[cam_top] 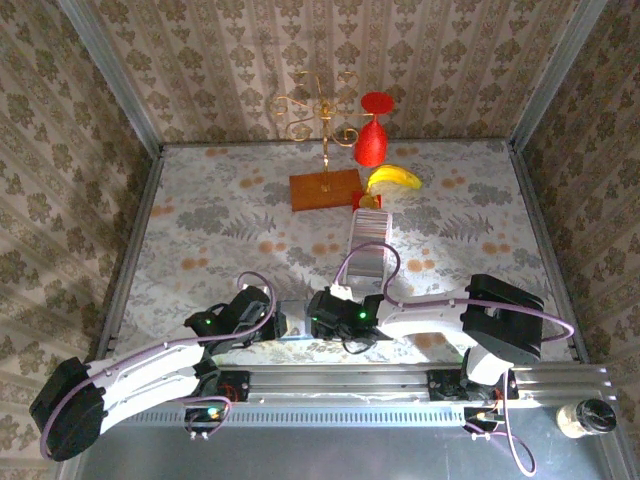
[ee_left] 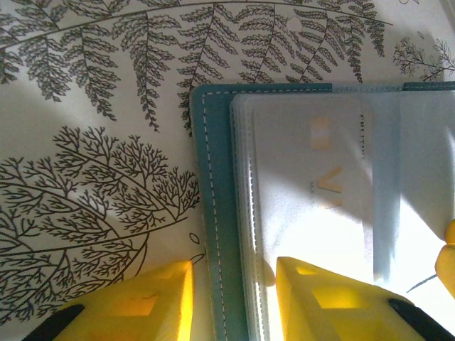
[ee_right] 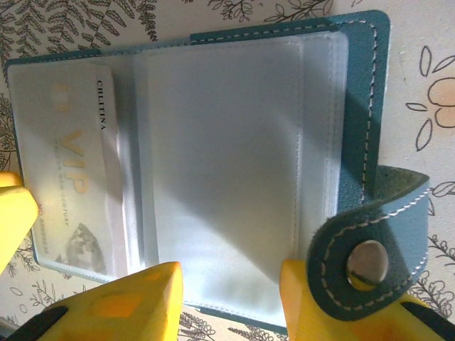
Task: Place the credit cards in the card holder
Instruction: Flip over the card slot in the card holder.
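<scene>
Floral-print table [cam_top: 200, 230], patterned walls round it. Both arms reaching in low to near-centre, wrists close together. At far centre: orange-brown wooden block [cam_top: 325, 188] carrying gold branched stand, red goblet [cam_top: 371, 140] and banana [cam_top: 393, 178] near it. Between those and the arms: long striped row of credit cards [cam_top: 368, 238], edge-on, near end just behind right gripper, well apart from left one. Near centre, between the two wrists: card holder [ee_right: 213, 142] lying open and flat on table, teal cover down, clear sleeves up. One pale card [ee_right: 64, 177] with "VIP" lettering already in a sleeve, on side away from the tab. Snap tab [ee_right: 370, 249] curled over at one corner, metal stud showing. For left gripper [ee_left: 233, 266]: fingers apart, straddling stitched teal edge of holder, one tip over bare cloth, other over sleeves, nothing clamped. For right gripper [ee_right: 231, 266]: fingers apart over holder's near edge, one tip just beside snap tab, nothing pinched.
</scene>
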Motion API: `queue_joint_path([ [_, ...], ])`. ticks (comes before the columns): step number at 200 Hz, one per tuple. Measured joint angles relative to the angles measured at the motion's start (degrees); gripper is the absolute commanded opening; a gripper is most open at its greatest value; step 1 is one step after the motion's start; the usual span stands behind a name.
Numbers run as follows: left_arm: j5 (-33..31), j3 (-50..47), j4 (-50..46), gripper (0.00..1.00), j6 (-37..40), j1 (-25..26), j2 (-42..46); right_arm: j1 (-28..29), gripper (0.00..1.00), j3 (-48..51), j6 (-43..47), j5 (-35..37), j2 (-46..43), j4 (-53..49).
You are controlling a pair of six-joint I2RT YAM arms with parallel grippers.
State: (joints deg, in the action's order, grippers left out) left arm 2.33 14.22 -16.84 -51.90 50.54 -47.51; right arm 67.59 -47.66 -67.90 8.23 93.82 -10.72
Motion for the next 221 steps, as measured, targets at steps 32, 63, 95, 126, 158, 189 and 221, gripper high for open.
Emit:
queue_joint_path([
  [32, 0.0, -0.2, 0.4, 0.34, 0.0, 0.0, 0.0, 0.1, 0.48, -0.3, -0.2, 0.0, 0.6, 1.3],
  [63, 0.0, -0.3, 0.8, 0.32, 0.0, 0.0, -0.5, 0.1, 0.49, -0.8, -0.9, 0.0, 1.4, 3.2],
  [95, 0.2, -0.3, 1.5, 0.3, 0.0, 0.0, -1.2, 0.1, 0.48, -1.1, -1.3, -0.5, 2.3, 5.7],
  [126, 0.3, -0.3, 1.9, 0.28, 0.0, 0.0, -1.3, 0.1, 0.46, -1.9, -1.3, -1.1, 3.0, 6.7],
  [158, 0.8, -0.5, 2.9, 0.26, -0.2, 0.1, -1.3, 0.1, 0.42, -2.4, -1.4, -1.3, 3.3, 7.7],
  [189, 1.2, -0.8, 3.6, 0.25, -0.6, 0.2, -1.1, 0.1, 0.39, -2.4, -1.4, -1.4, 3.3, 8.0],
  [221, 1.4, -1.1, 3.6, 0.23, -1.1, 0.2, -0.2, 0.1, 0.35, -2.4, -1.6, -1.5, 3.3, 10.0],
])
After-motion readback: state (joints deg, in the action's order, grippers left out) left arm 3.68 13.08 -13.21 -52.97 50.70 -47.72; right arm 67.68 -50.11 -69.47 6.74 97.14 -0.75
